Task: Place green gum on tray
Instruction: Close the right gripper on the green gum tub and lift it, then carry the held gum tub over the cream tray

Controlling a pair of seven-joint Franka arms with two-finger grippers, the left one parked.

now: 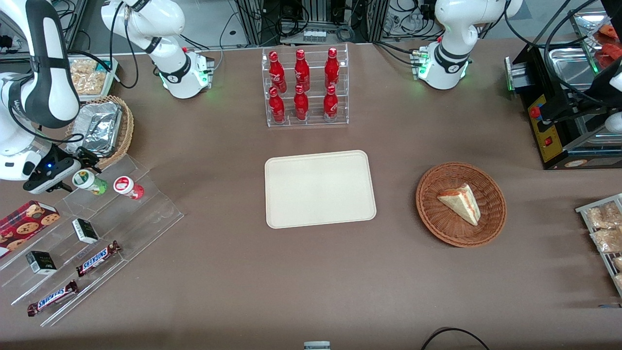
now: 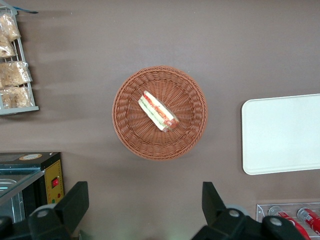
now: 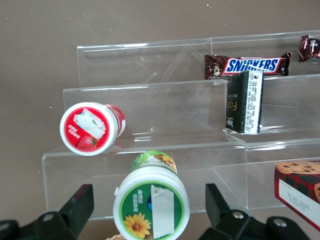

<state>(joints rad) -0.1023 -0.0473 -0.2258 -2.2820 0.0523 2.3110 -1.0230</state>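
Observation:
The green gum (image 1: 89, 181) is a small green bottle with a white lid, standing on the top step of a clear acrylic stand, beside a red bottle (image 1: 128, 187). In the right wrist view the green gum (image 3: 151, 202) sits between my open fingers (image 3: 75, 210), lid toward the camera, with clear gaps on both sides. My gripper (image 1: 73, 167) hovers at the gum, open and empty. The cream-beige tray (image 1: 320, 188) lies bare at the table's middle, well apart from the stand; its edge also shows in the left wrist view (image 2: 280, 135).
The acrylic stand (image 1: 126, 218) also holds Snickers bars (image 1: 97, 258), small black boxes (image 1: 85, 230) and a cookie box (image 1: 26, 221). A foil tray (image 1: 97, 129) in a wicker basket sits near my arm. A cola bottle rack (image 1: 305, 87) and a sandwich basket (image 1: 460, 203) stand nearby.

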